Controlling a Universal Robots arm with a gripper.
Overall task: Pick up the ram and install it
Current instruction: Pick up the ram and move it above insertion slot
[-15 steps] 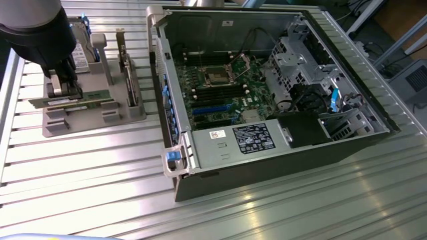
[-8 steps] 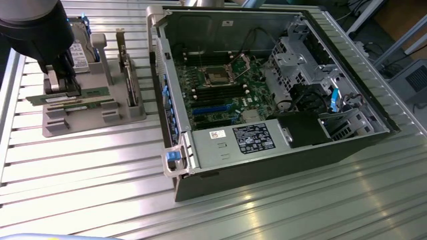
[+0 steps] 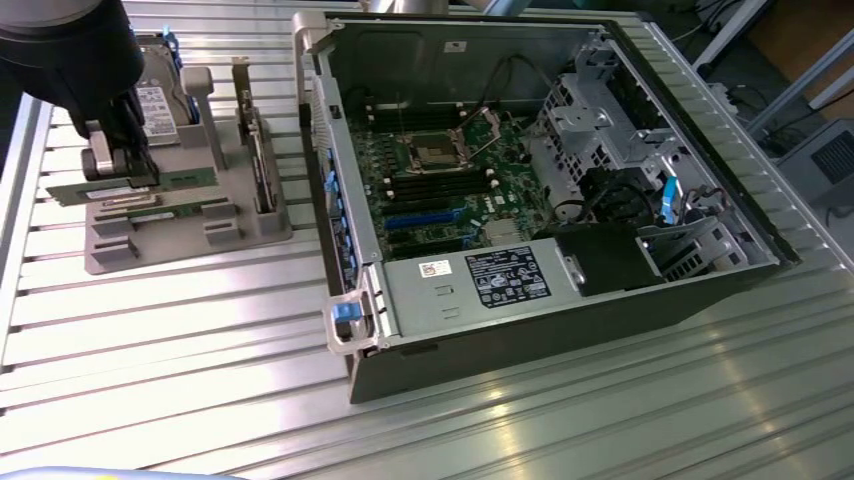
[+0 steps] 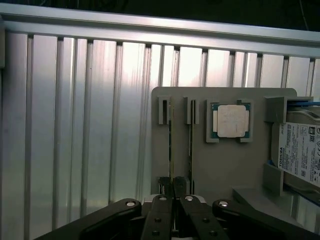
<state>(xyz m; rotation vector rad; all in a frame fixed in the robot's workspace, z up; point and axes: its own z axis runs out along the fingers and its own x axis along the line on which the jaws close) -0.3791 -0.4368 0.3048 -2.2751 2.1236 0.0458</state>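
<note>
The pincer (image 3: 120, 180) is seen clenched on the ram (image 3: 187, 179), at the grey holder (image 3: 187, 245) that stands on the bench (image 3: 174, 350) at the exterior view's left, well apart from the open computer case (image 3: 534, 330); the green stick is gripped near its middle, with its two ends showing on either side of the fingers. In the wrist view the ram (image 4: 170, 145) is seen edge-on as a thin line that runs from a far slot of the holder (image 4: 225, 165) to the closed pincer (image 4: 174, 192); a second stick (image 4: 190, 145) is set just beside it in the parallel slot. Whether the ram has been raised clear of its slots cannot be told.

The step in hand is judged to be the pick-up; it is best done with a straight pull along the slots, so that the board is not twisted or levered against the slot walls; the stick should be kept level, since a grip off the middle would let one end drop and catch. The neighbouring stick is near enough to be brushed by a finger, so no sideways drift should be allowed until the slots are cleared. The processor (image 4: 230, 121) and the hard drive (image 4: 300, 155), lodged farther along the holder, are judged to be out of the way.
</note>
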